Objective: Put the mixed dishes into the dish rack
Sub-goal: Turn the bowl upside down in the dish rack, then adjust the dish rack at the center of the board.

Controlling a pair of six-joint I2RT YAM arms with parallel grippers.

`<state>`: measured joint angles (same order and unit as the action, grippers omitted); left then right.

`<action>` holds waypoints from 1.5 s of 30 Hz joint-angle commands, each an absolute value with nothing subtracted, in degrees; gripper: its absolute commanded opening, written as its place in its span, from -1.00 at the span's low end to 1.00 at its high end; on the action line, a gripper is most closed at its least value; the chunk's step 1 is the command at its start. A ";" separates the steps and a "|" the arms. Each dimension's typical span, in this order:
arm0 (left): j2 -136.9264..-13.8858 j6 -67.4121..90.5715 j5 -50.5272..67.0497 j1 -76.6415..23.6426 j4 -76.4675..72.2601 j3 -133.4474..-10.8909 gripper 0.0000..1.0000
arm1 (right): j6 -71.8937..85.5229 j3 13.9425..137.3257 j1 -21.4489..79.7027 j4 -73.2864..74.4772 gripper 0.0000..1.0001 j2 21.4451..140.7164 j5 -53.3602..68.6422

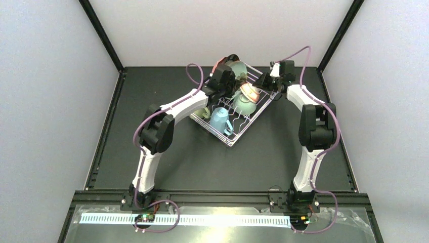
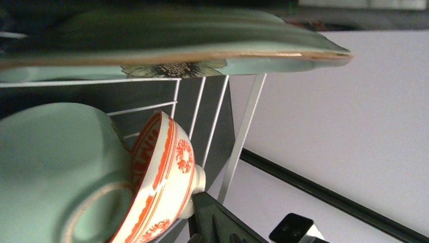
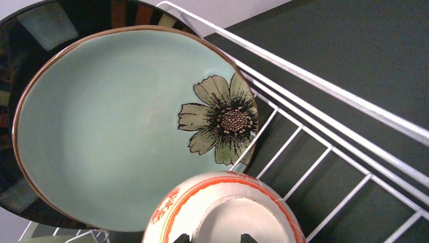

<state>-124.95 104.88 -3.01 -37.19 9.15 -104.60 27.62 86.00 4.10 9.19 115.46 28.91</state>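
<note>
Top view: the dish rack (image 1: 233, 144) sits aslant on the dark worktop (image 1: 172, 157), upper centre. It holds a light-blue mug (image 1: 219, 119), a pale-green bowl (image 1: 245, 105) and a small orange-patterned bowl (image 1: 250, 92). The left hand (image 1: 226, 81) is at the mint flowered plate (image 1: 236, 68), and the right hand (image 1: 264, 80) is at the orange-patterned bowl.

Left wrist view: the plate's edge crosses the top of the frame. That hand's fingers barely show, so I cannot tell its grip.

Right wrist view: the plate stands in front of a dark-rimmed plate (image 3: 30, 30), upper left. The right hand's tips stand apart at the orange bowl's foot, bottom centre; whether they grip it I cannot tell.
</note>
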 commanded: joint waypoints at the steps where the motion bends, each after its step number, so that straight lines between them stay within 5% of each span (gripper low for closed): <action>1: -122.03 103.47 -3.78 -36.74 10.58 -101.62 -0.42 | 28.03 84.21 4.82 8.44 0.11 115.71 28.96; 45: -103.71 95.12 -5.60 -37.11 14.14 -89.04 -0.43 | 29.26 79.10 16.79 13.00 0.14 102.81 21.59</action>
<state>-107.22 98.56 -4.36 -36.88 12.93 -89.08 29.47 78.91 16.38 11.35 106.50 24.10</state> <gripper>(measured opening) 0.287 0.563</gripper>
